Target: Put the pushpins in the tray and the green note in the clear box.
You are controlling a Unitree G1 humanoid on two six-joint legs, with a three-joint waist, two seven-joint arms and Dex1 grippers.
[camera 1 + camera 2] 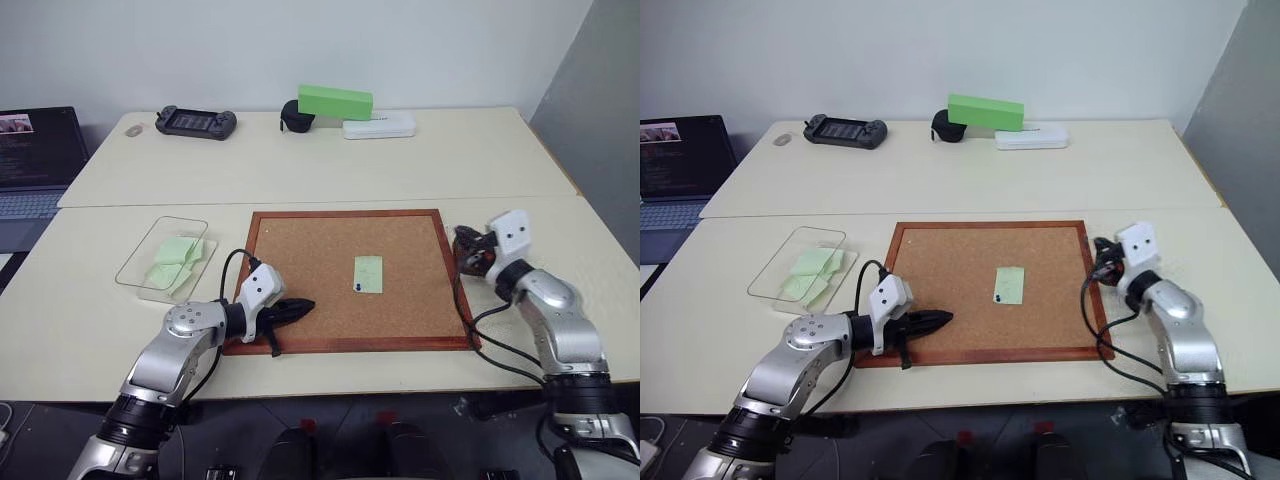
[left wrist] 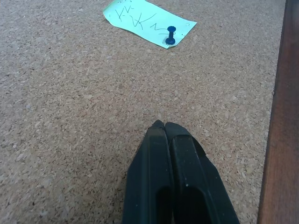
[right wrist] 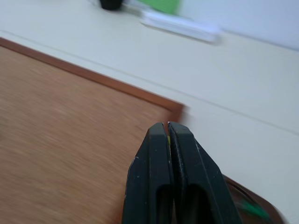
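A pale green note lies on the corkboard, held by one dark blue pushpin at its near corner. My left gripper is shut and empty, low over the board's front left, pointing toward the note. My right gripper is shut just past the board's right edge, above the dark reddish-brown tray, which it mostly hides in the eye views. A tiny yellow sliver, apparently a pushpin, is pinched between its fingertips. The clear box sits left of the board with green notes inside.
Along the far table stand a bright green block, a white device, a black object and a handheld game controller. An open laptop sits at the far left. Black cables trail from my right arm beside the board.
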